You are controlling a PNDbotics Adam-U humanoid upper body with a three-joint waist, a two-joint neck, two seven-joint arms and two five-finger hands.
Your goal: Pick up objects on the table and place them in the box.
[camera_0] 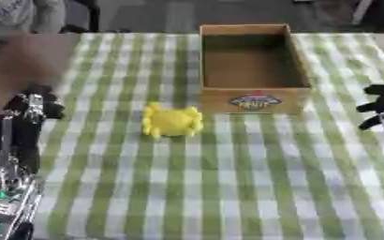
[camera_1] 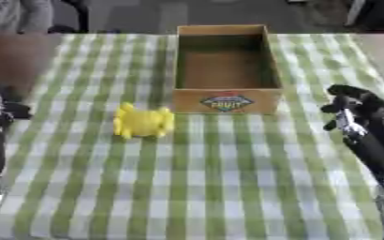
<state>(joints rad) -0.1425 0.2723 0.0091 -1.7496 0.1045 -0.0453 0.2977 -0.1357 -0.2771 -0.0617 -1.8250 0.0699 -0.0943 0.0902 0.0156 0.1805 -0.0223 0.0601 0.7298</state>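
The counter (camera_0: 253,187) fills the view, spread with a green-and-white checked cloth. On its far half stands the box (camera_0: 253,101), an open cardboard carton with a printed label on its near wall; nothing shows inside it.

The left hand (camera_0: 33,107) rests at the left edge of the cloth, fingers (camera_0: 52,110) bunched and curled in on themselves, holding nothing. The right hand (camera_1: 351,101) sits at the right edge, level with the near wall of the box, its fingers (camera_1: 333,124) also curled inward and empty.

The toy (camera_0: 172,121), a small yellow thing with stubby lobes around a rounded body, lies on the cloth just beside the near left corner of the box, not touching it. Measured from the left fingers it lies off to their right and level with them, with bare cloth between. From the right fingers it lies well to their left and a little nearer, past the front of the box. It is closer to the left hand.

The toy looks light and probably soft or rubbery, likely to give a little under pressure and unlikely to break. Its lobes may flex away, so the rounded middle seems the better place to take hold, fingers closing across the body from above.
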